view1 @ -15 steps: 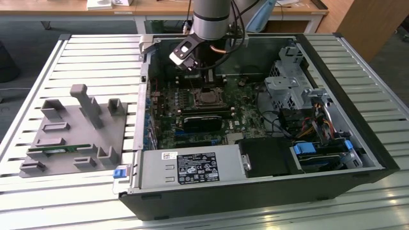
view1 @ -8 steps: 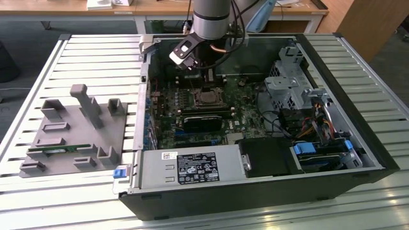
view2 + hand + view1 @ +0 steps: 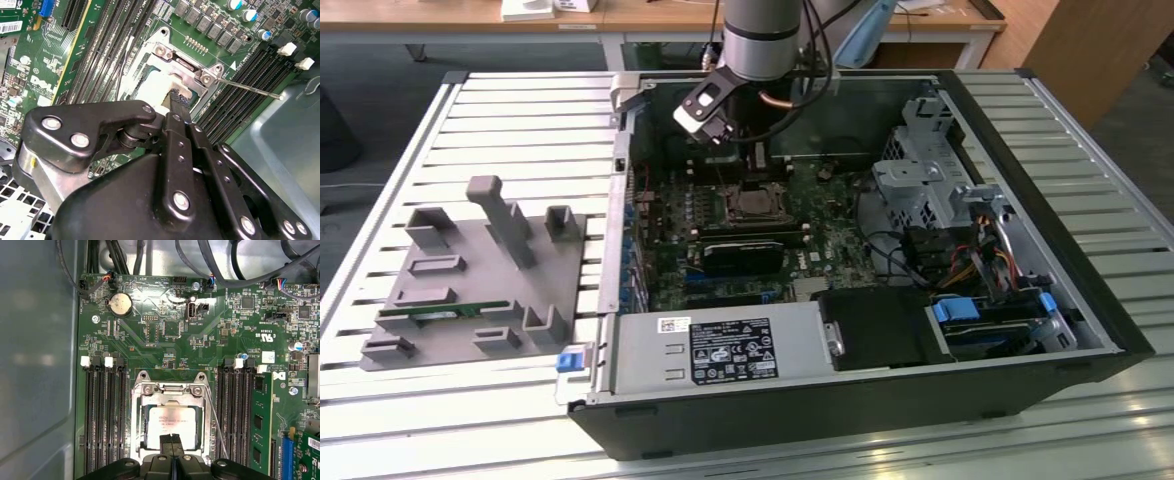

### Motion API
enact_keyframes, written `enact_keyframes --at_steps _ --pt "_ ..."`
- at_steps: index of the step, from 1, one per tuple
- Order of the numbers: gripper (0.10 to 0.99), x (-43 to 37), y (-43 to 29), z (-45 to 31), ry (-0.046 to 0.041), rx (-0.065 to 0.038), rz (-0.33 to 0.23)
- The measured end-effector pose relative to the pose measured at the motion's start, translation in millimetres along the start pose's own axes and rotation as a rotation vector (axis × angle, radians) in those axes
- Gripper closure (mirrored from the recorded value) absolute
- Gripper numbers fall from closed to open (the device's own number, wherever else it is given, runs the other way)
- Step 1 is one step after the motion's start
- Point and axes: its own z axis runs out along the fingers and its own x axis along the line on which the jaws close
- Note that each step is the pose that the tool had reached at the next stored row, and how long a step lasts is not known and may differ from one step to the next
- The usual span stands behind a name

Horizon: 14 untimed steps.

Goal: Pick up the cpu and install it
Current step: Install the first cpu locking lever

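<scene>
Cpu (image 3: 171,426) seated flat in motherboard socket (image 3: 170,390), gripper (image 3: 171,439) fingers pressed together above it, gripping nothing, as if just released.

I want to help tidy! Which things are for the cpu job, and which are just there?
For the job: cpu, its metal socket frame, the shut jaws above it.
Just there: memory stick, coin battery, grey parts tray, power supply.
</scene>
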Motion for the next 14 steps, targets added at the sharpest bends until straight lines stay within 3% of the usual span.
enact_keyframes --at_steps 14 --pt "0.980 -0.1 0.0 -2.5 0.0000 0.000 0.000"
